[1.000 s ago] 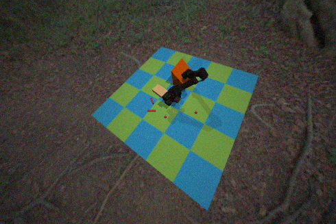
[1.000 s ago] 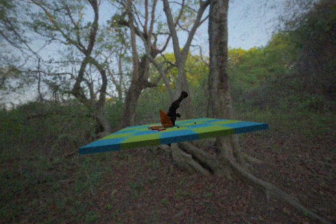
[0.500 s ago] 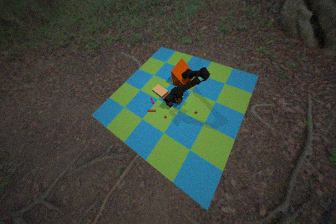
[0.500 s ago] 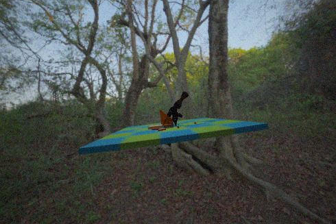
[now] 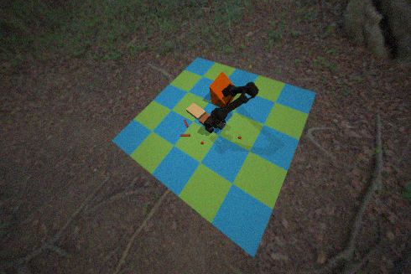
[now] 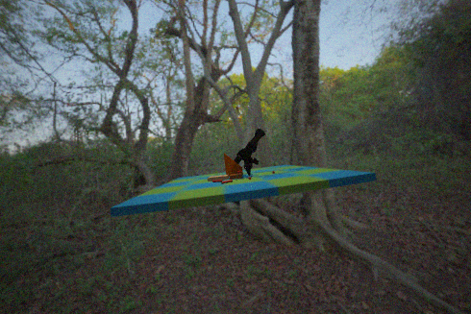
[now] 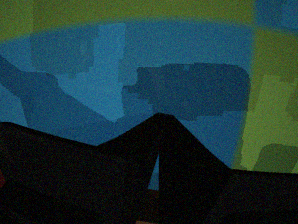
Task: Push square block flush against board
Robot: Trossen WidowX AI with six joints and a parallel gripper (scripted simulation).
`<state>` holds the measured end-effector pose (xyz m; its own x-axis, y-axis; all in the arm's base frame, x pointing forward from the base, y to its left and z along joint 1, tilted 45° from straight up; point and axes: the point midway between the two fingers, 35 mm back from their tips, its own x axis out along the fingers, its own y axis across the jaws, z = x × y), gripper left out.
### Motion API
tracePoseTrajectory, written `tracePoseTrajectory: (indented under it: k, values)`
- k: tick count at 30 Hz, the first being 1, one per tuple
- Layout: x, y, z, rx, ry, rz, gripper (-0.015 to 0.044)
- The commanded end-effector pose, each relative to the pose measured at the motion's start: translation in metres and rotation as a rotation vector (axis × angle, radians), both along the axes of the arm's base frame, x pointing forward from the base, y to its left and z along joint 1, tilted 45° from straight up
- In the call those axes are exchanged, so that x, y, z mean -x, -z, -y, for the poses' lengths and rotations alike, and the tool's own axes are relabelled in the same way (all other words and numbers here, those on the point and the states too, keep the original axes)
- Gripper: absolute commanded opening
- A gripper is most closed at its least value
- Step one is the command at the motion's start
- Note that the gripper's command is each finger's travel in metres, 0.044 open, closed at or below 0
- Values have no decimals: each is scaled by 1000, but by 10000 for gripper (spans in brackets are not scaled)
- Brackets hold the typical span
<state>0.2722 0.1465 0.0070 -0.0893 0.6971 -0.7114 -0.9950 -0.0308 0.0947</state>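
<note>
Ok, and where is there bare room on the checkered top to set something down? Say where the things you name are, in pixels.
The wide stretch between the red cube nearest the pale board point(image 5: 195, 111) point(image 6: 217, 179) and the top's bottom corner in the top view looks bare, as does the strip along its right edge. It's crowded around the claw point(image 5: 210, 129) point(image 6: 249, 175), brown block point(image 5: 205, 118), board and orange wedge point(image 5: 219, 90) point(image 6: 233, 166).
</note>
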Motion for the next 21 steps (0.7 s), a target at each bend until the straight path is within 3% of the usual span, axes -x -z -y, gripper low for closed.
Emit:
tracePoseTrajectory:
  k: [1, 7, 21]
  values:
    - [0, -2, 2, 0, 0, 0, 0]
    - [-4, -40, 40, -3, 1, 5, 0]
    - [1, -13, 54, -3, -11, 16, 0]
